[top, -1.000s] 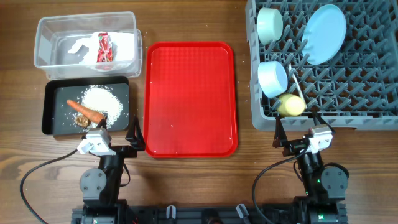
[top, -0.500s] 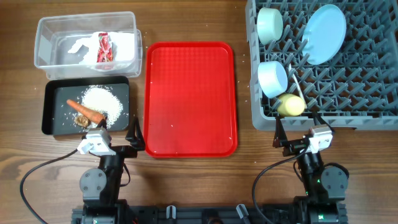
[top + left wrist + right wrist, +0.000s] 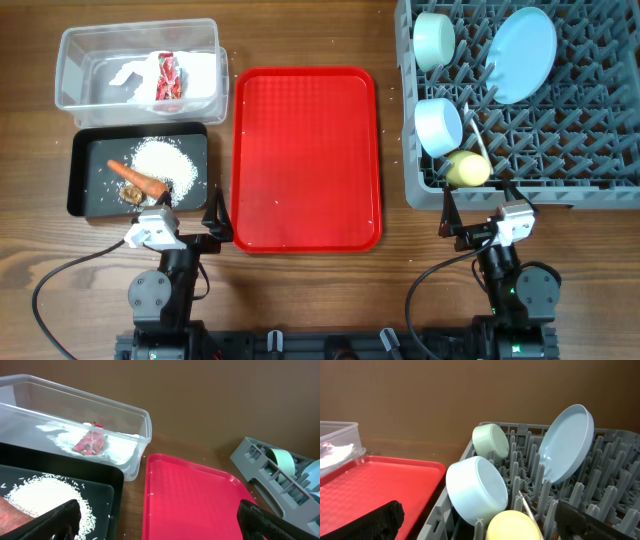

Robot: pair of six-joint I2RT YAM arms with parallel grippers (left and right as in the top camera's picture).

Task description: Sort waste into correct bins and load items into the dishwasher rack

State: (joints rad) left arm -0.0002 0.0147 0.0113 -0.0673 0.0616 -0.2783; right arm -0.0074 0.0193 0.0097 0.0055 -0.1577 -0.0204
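The grey dishwasher rack (image 3: 590, 150) at the right holds the pale blue plate (image 3: 523, 55), mint-green bowl (image 3: 434, 38), pale blue bowl (image 3: 438, 126), yellow cup (image 3: 466, 169) and white spoon (image 3: 478, 135). The black tray (image 3: 82, 190) holds white rice (image 3: 165, 163), the orange carrot (image 3: 142, 180) and a brown scrap (image 3: 131, 192). The clear tub (image 3: 70, 50) holds the white-and-red wrapper (image 3: 168, 78). My left gripper (image 3: 190, 222) is open and empty at the front left. My right gripper (image 3: 482, 222) is open and empty in front of the rack. In the right wrist view the bowls (image 3: 477, 487), cup (image 3: 514, 526) and plate (image 3: 567, 442) stand in the rack.
The flat red tray (image 3: 306, 155) lies in the middle with a few rice specks on it; it also shows in the left wrist view (image 3: 195, 500). Cables run from both arm bases at the front edge.
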